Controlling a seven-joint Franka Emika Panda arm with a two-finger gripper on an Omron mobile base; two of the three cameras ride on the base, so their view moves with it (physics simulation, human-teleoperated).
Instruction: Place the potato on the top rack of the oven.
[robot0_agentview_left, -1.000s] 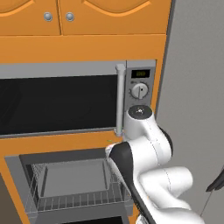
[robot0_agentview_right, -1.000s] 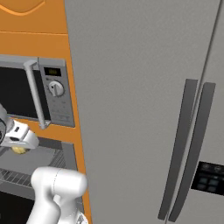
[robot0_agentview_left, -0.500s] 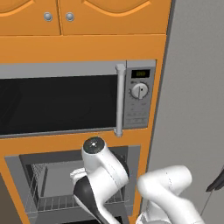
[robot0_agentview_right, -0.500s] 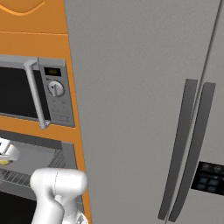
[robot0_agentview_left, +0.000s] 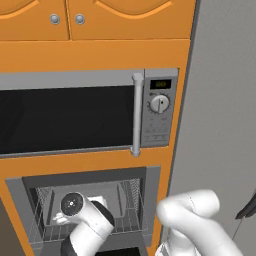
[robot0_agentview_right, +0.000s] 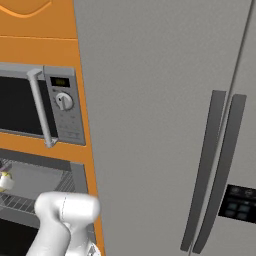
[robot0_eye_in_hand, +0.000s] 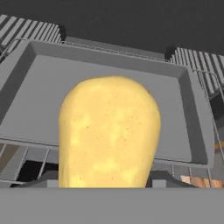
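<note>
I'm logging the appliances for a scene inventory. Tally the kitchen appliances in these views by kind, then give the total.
Oven: 1
Microwave: 1
Refrigerator: 1
Total: 3

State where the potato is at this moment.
In the hand view the potato is held in the pincer, above the front edge of the grey tray on the top rack.
</note>
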